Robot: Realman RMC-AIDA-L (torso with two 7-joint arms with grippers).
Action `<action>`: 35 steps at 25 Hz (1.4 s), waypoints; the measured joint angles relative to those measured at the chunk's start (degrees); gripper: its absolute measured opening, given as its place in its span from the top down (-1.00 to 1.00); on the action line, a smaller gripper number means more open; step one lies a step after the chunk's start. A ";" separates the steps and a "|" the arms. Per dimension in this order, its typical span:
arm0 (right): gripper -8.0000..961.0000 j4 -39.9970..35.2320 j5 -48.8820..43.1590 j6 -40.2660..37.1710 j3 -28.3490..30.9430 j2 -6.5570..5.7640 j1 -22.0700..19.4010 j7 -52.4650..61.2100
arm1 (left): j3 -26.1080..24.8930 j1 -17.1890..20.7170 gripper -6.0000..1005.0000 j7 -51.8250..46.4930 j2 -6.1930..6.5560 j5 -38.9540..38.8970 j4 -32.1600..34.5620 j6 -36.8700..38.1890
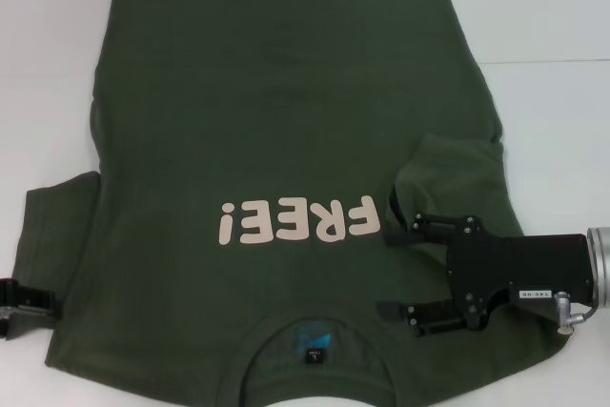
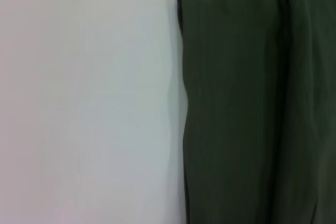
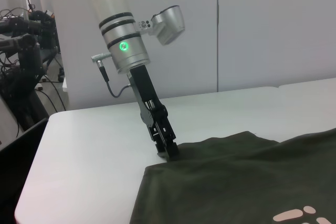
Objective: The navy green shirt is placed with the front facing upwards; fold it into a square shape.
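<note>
The navy green shirt [image 1: 267, 121] lies flat, front up, on the white table [image 1: 562, 16], its collar nearest me and its pink "FREE!" lettering [image 1: 297, 222] upside down. One sleeve [image 1: 448, 173] is folded inward over the body on my right. My right gripper [image 1: 393, 274] is open just above the shirt's shoulder area, right of the lettering, with nothing between its fingers. My left gripper [image 1: 24, 302] sits at the outer edge of the other sleeve [image 1: 57, 212]; the right wrist view shows the left gripper [image 3: 168, 150] tip-down on that sleeve's corner. The left wrist view holds only shirt cloth [image 2: 236, 108] and bare table.
A seam [image 1: 553, 62] crosses the table at the far right. Bare table surface [image 3: 89, 150] runs beside the shirt on my left. Beyond the table's edge, the right wrist view shows dark equipment and cables [image 3: 23, 40] before a pale wall.
</note>
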 joint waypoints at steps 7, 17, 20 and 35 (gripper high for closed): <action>-0.91 0.15 0.00 0.37 0.00 0.00 0.02 -0.04 | 0.09 -1.25 -0.40 0.00 0.10 -0.13 -1.65 -1.10; -0.91 0.17 0.00 0.43 0.00 -0.08 -0.01 -0.05 | 0.31 -3.29 -0.35 0.00 0.10 -0.21 -3.16 -2.32; -0.91 0.17 0.00 0.45 0.00 -0.09 -0.01 -0.04 | 0.47 -3.44 -0.34 -0.13 0.11 -0.19 -3.16 -2.35; -0.91 0.17 0.00 0.15 0.10 -0.18 -0.41 0.16 | 4.77 -3.31 0.23 -0.58 -0.22 -0.03 -2.69 -4.71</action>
